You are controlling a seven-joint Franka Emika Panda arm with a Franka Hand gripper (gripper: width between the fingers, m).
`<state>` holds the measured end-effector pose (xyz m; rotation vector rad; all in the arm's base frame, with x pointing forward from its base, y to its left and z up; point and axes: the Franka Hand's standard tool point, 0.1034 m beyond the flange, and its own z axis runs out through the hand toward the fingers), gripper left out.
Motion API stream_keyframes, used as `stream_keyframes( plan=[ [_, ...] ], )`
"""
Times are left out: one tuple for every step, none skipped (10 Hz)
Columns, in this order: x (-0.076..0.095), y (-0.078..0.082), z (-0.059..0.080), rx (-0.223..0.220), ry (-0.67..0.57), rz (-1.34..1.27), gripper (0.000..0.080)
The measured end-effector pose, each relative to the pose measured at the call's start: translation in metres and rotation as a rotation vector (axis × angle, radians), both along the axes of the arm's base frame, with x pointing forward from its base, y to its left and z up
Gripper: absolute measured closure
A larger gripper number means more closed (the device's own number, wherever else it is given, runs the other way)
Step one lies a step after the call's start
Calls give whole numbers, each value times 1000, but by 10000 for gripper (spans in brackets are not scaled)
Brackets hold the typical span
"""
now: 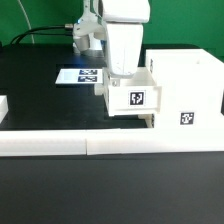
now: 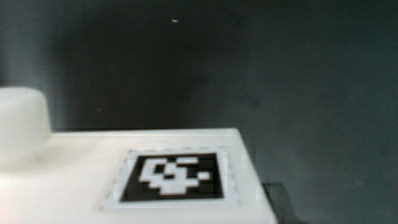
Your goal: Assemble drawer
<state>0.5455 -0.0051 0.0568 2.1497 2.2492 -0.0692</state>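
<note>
A shallow white drawer tray (image 1: 130, 97) with a square tag on its face sits against the open side of the tall white housing (image 1: 185, 85), on the exterior view's right. My gripper (image 1: 120, 77) comes straight down onto the tray's left edge and looks shut on it; its fingertips are hidden behind the tray. In the wrist view the tray's tagged face (image 2: 169, 175) fills the lower part, with a rounded white knob (image 2: 18, 125) beside it. The second tray is not clearly in view.
The marker board (image 1: 80, 75) lies flat on the black table behind the tray. The long low white border wall (image 1: 90, 145) runs along the front. A small white piece (image 1: 3, 105) shows at the exterior view's left edge.
</note>
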Motion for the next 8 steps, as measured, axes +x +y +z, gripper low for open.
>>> stream_keyframes(
  plan=[
    [0,0,0,0,-1,-1,757],
    [0,-1,0,0,-1,-1,757],
    [0,-1,0,0,-1,-1,757],
    [0,0,0,-1,-1,-10,757],
    [0,0,0,-3,-3,-29,757],
    [1,1,0,-3,-4,-37,757],
    [-1,0,0,-4,5,-39,757],
    [0,-1,1,-6,11,-40,757]
  ],
)
